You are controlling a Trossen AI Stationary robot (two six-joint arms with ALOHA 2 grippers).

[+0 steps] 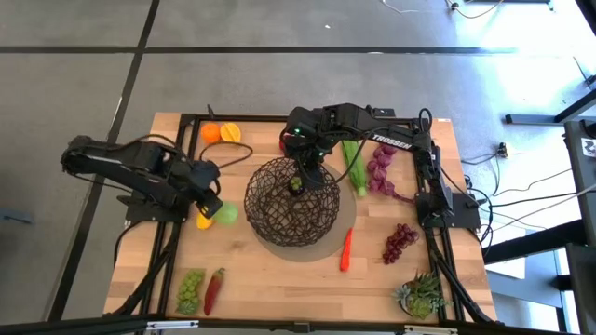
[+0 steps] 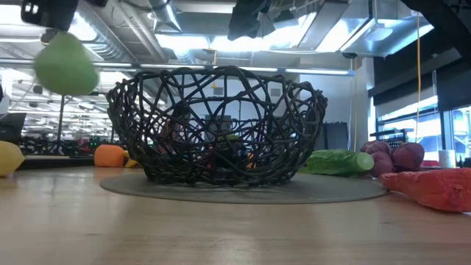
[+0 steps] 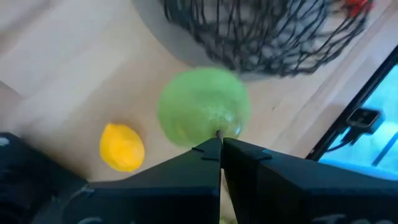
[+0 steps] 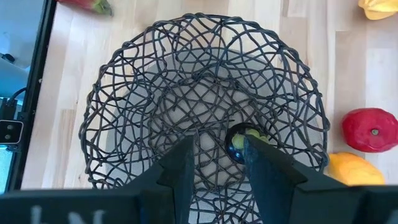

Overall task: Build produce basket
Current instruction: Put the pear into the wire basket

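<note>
My left pincer [image 3: 221, 146], pressed together on the stem of a green pear [image 3: 204, 109], lifts it beside the basket [image 1: 291, 200] — next, carry it over the rim and let go — while my right pincer [image 4: 217, 152] hangs spread above the bowl.

Arms: you see two dark jointed arms [image 1: 140, 167].
Marking: white "TROSSEN" lettering [image 1: 385, 142] beside the basket [image 1: 291, 200].

My left gripper [image 3: 221, 146] hangs above the surface at my left side, fingers pinched together. My right arm reaches inward, wrist bent down, its gripper [image 4: 214, 155] pointing down at a slant with fingers parted.
</note>
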